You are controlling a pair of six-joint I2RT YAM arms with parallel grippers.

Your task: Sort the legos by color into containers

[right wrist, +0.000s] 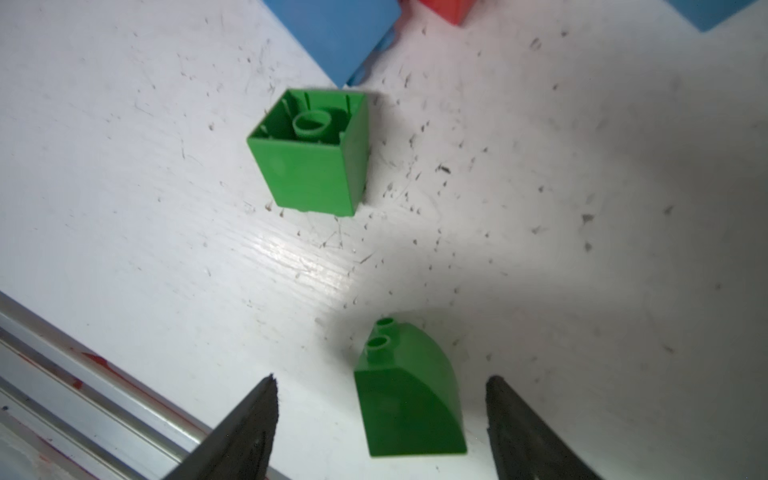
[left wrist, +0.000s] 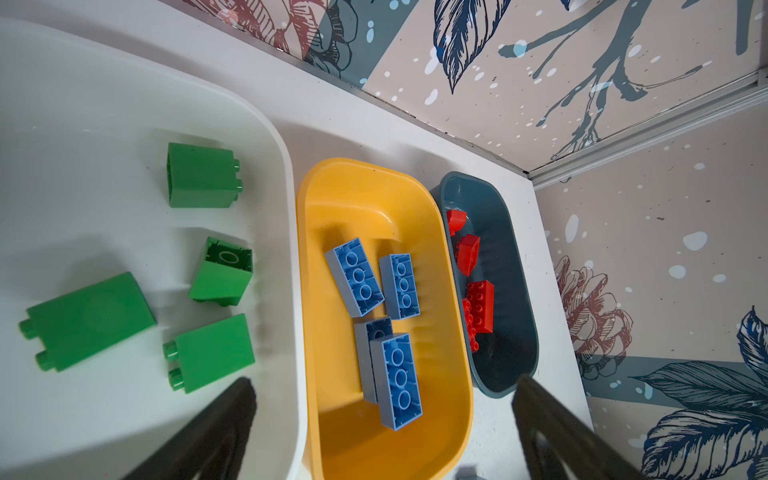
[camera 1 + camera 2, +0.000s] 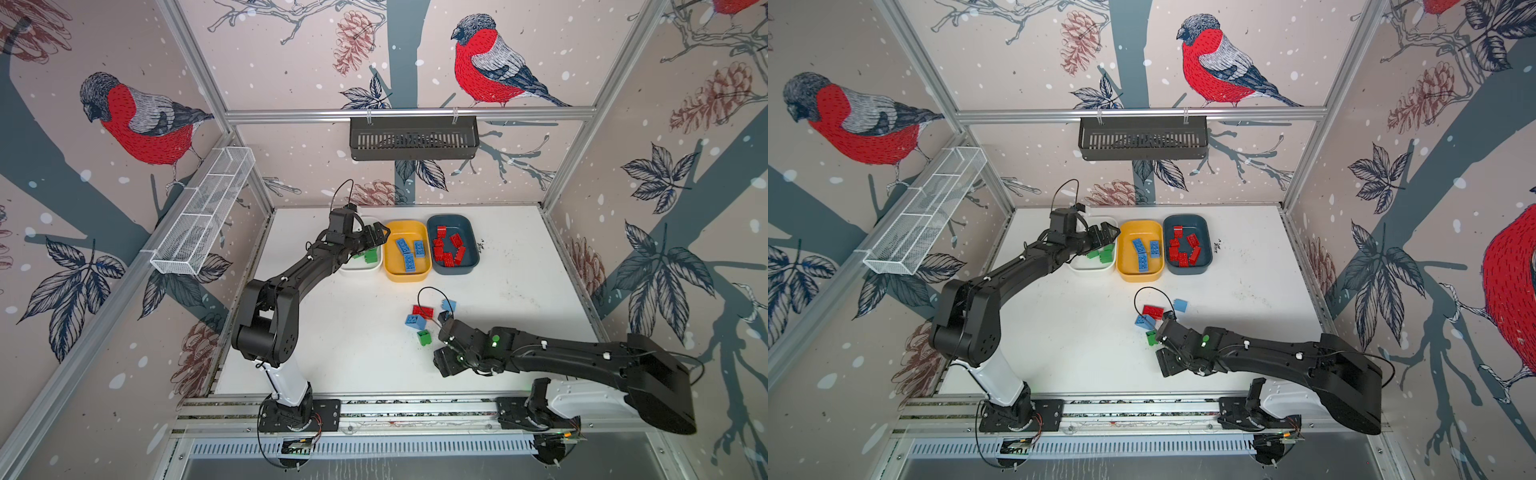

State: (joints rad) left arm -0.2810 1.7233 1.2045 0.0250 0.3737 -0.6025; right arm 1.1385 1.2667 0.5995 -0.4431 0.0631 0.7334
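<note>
Legos: mostly binned, green in the white tub, blue in the yellow tub, red in the dark teal tub, all three side by side at the back. Loose near the front right: a red brick, two blue bricks, a square green brick and a curved green brick. Looks like the pickup of that curved piece, lying between the spread jaws of the right gripper (gap on each side, nothing pinched yet). Calls for a square squeeze, a lift, then a carry to the white tub. Left gripper: jaws wide, empty, over the white tub's edge, possibly in the way. Underneath, a white tabletop, scuffed and flecked; around, bullfinch wallpaper, aluminium framing, a black slotted basket, a white wire-mesh basket.
</note>
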